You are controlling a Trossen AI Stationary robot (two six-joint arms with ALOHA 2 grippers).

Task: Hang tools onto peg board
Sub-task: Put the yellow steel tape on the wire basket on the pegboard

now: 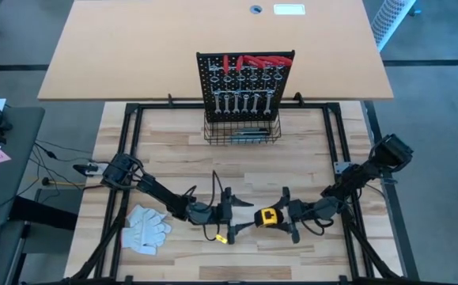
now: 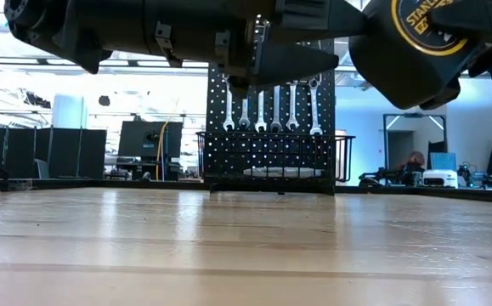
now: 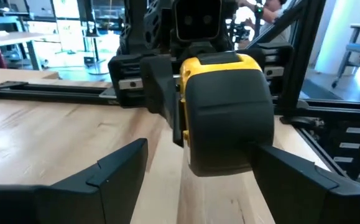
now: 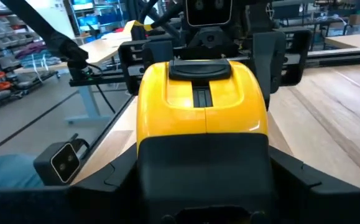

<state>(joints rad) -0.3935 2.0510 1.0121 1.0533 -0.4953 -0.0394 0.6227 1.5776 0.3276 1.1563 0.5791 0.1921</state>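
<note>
Peg board (image 1: 244, 83), upper centre: wrenches (image 1: 243, 101) and red-handled pliers (image 1: 252, 61) already hung. Lower centre: right gripper (image 1: 280, 218) clamps the tape measure (image 1: 269, 217), still unhung; left gripper (image 1: 240, 214) faces it, fingers spread.

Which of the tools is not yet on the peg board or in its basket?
The yellow-black tape measure. The right end effector holds it above the table, while the wrenches and red-handled tools hang on the peg board.
</note>
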